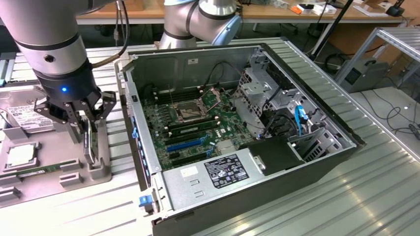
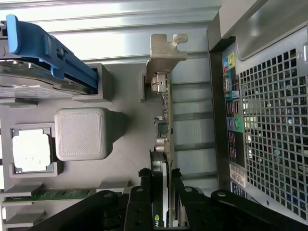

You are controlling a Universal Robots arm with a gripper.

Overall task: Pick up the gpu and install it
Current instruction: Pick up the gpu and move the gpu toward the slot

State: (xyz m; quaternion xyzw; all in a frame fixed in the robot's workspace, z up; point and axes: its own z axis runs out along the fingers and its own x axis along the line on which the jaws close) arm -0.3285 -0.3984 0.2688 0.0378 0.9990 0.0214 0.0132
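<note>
The gpu (image 2: pixel 163 120) stands on edge in the grey holder (image 2: pixel 127 154), at nine o'clock from the case (image 1: pixel 217 172) in the exterior view; the gripper (image 2: pixel 161 179) grips it, jaws closed against both faces; lifting out and installing look not yet done

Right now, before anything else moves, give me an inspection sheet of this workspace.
Surface: ribbed metal table bearing a grey tray and an open computer case.
Job's things: graphics card standing on edge in the tray's slot.
Clutter: hard drive, processor and memory stick in the tray.
Gripper: gripper shut on the graphics card, from above.
Cables: black leads and a blue lead inside the case; loose cables on the floor.
Surroundings: workbench behind.
</note>
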